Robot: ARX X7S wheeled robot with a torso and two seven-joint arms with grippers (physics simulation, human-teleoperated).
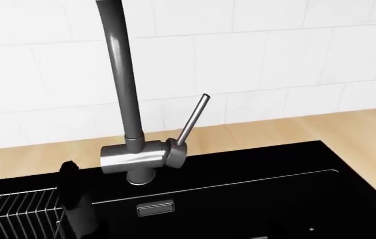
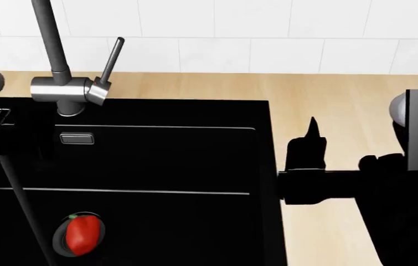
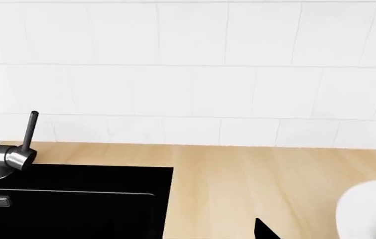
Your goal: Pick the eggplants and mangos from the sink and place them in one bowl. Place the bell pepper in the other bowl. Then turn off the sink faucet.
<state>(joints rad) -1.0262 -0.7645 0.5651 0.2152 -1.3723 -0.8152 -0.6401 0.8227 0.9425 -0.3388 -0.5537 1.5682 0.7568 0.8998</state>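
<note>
The sink faucet (image 2: 65,88) is standing at the far left rim of the sink (image 2: 194,160), its thin lever handle (image 2: 111,58) slanting up and to the right. A red item (image 2: 81,234) is lying over the round drain at the near left of the basin. The right gripper (image 2: 308,145) is hovering over the wooden counter (image 2: 327,100) just right of the sink, holding nothing visible; its opening cannot be judged. Only one dark finger (image 1: 74,194) of the left gripper is showing, near the wire rack (image 1: 15,211). A white bowl (image 3: 367,209) holding something red is sitting at the far right.
</note>
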